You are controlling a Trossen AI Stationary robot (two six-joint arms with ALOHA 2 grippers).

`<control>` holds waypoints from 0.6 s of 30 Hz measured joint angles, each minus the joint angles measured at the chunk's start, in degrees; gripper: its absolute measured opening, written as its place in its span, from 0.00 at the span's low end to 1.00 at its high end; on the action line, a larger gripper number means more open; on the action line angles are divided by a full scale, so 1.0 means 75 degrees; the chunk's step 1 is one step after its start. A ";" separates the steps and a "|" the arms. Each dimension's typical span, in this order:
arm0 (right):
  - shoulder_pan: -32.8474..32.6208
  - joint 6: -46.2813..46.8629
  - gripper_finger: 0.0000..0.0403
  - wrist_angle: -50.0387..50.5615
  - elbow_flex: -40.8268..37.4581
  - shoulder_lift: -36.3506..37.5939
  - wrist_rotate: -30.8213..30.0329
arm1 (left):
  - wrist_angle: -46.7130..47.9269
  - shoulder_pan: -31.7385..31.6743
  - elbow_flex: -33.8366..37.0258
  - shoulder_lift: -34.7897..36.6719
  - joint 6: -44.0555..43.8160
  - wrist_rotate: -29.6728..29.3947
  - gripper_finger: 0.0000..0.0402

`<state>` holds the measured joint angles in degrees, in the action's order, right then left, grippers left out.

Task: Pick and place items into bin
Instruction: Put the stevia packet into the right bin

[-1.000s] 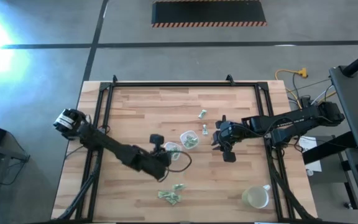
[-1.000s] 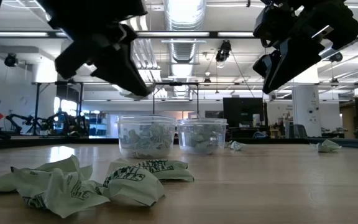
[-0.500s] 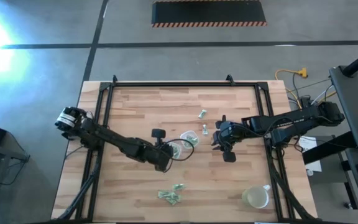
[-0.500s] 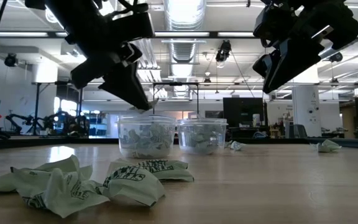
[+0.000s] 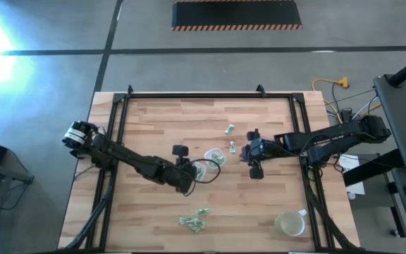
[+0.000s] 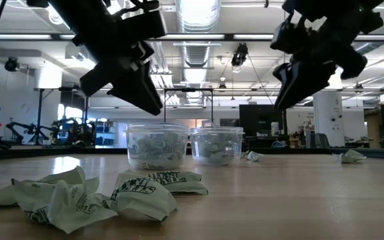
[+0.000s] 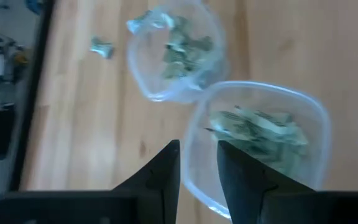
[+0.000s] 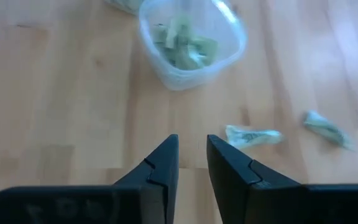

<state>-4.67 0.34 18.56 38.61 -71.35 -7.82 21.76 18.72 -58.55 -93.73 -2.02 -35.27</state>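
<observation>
A wooden table [image 5: 154, 127] holds two small clear tubs side by side near its middle, both already partly filled with pale green-and-white crumpled wrappers. The left gripper [image 7: 197, 163] hangs just above the nearer tub [image 7: 260, 140], its two dark fingers a little apart with nothing between them, so a wrapper appears to have just been let go into that tub. The right gripper [image 8: 191, 155] hovers over bare wood beside the other tub [image 8: 191, 46], fingers narrowly parted and empty. Two loose wrappers [image 8: 250, 135] lie close ahead of it, and a small heap of wrappers [image 5: 194, 220] sits near the table's front edge. A yellowish-white mug [image 5: 290, 224] stands apart at the front right. The next move likely calls for each gripper to descend on a loose wrapper and pinch it.
</observation>
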 joint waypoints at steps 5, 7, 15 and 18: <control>0.0176 -0.0091 0.18 -0.0679 -0.0285 0.0000 -0.0177 | 0.0218 0.0000 -0.0169 0.0102 -0.0003 -0.0236 0.22; 0.0355 0.0065 0.19 -0.0974 -0.0342 0.0000 -0.0187 | 0.0207 0.0000 -0.0199 0.0217 -0.0003 -0.0239 0.22; 0.1256 0.1378 0.23 -0.1170 -0.0373 -0.0085 -0.0626 | 0.0212 0.0115 -0.0145 0.1009 -0.0288 -0.0250 0.22; 0.1454 0.1506 0.24 -0.1207 -0.0377 -0.0374 -0.0592 | 0.0212 0.0181 -0.0145 0.1267 -0.0488 -0.0249 0.22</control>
<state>6.24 11.63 9.51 35.78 -74.15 -12.26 23.35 20.08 -59.64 -84.23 -5.68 -37.13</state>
